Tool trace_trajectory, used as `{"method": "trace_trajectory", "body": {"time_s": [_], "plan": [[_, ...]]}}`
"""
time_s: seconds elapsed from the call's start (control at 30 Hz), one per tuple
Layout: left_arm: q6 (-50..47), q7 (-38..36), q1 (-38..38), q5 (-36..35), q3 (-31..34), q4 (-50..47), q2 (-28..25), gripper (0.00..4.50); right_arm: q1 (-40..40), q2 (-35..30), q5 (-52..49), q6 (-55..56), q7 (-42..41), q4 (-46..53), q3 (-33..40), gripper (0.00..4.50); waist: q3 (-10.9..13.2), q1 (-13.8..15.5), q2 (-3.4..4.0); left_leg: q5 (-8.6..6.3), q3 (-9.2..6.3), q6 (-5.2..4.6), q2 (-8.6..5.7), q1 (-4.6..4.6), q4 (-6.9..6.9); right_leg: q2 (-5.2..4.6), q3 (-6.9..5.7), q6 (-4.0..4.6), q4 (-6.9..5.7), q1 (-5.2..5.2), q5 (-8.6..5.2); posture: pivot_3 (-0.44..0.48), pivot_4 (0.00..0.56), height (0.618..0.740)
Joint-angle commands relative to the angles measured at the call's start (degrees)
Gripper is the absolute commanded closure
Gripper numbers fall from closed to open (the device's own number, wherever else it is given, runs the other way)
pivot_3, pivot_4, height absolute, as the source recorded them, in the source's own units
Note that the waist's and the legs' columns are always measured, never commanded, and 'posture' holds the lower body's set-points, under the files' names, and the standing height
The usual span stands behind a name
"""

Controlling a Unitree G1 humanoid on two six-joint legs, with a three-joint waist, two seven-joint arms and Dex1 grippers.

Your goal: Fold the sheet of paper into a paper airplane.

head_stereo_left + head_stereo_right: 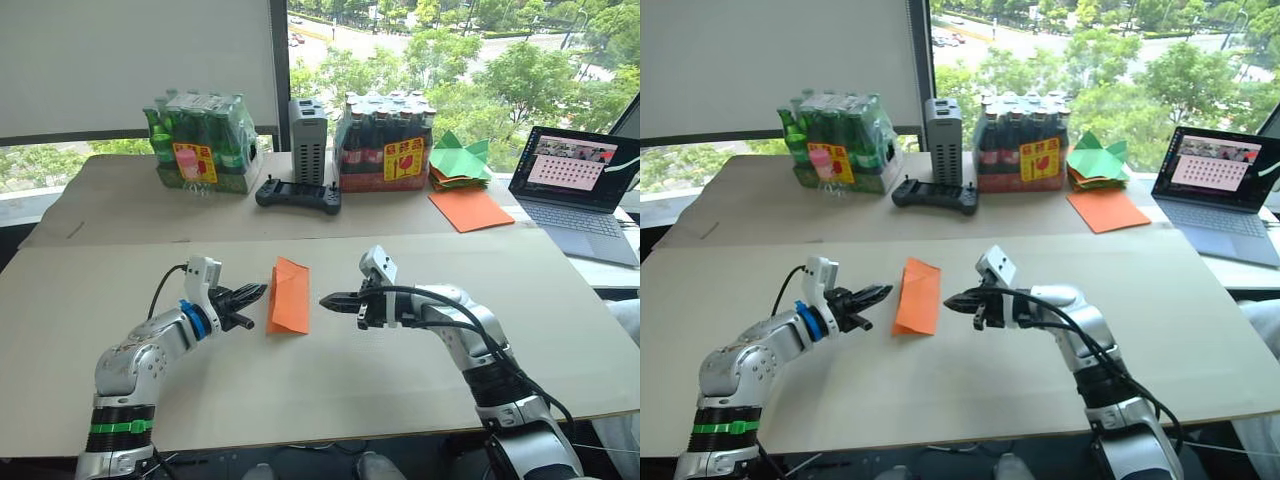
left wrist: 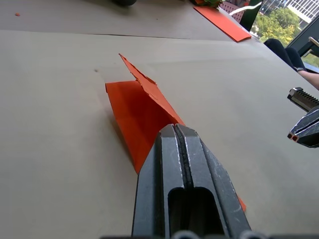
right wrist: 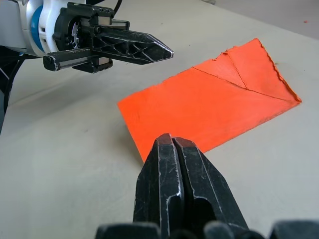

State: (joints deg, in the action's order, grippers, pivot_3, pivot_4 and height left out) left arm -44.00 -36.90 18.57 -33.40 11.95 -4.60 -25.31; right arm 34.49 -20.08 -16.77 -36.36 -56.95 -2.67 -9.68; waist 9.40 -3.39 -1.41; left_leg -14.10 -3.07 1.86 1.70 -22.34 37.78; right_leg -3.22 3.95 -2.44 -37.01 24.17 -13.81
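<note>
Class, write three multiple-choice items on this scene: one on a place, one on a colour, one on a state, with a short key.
1. Where does the folded sheet of paper lie?
A. Between the two grippers
B. On the laptop
C. Under the bottle packs

2. What colour is it?
A. Green
B. Orange
C. White

3. How are the left gripper and right gripper?
A. Both open
B. Both shut, holding nothing
C. Left clamps the paper

Key: A, it lies on the table between the tips; B, bright orange; B, wrist views show fingers pressed together, paper free.
</note>
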Motion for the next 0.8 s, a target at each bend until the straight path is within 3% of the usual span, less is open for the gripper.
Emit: {"method": "trace_trajectory", "body": {"time_s": [0.03, 0.8], "plan": [[1.8, -0.9, 0.0, 0.4, -0.1, -0.1, -1.1, 4.5, 0.6, -0.8, -1.5, 0.2, 0.5, 2.8, 1.4, 4.49, 0.0, 0.0, 0.0, 0.0, 0.0, 0.0, 0.0, 0.0, 0.0, 0.0, 0.0, 0.0, 0.0, 0.0, 0.0, 0.0, 0.15, 0.74], [5.6, -4.1, 9.1, 5.6, -13.4, 6.0, 4.7, 4.5, 1.2, -0.1, -3.0, 0.7, 4.1, 3.9, 2.8, 4.49, 0.0, 0.8, -0.01, 0.0, 0.02, 0.0, -0.03, -0.03, 0.01, -0.02, 0.0, 0.0, 0.01, 0.0, 0.0, 0.0, 0.15, 0.74]]}}
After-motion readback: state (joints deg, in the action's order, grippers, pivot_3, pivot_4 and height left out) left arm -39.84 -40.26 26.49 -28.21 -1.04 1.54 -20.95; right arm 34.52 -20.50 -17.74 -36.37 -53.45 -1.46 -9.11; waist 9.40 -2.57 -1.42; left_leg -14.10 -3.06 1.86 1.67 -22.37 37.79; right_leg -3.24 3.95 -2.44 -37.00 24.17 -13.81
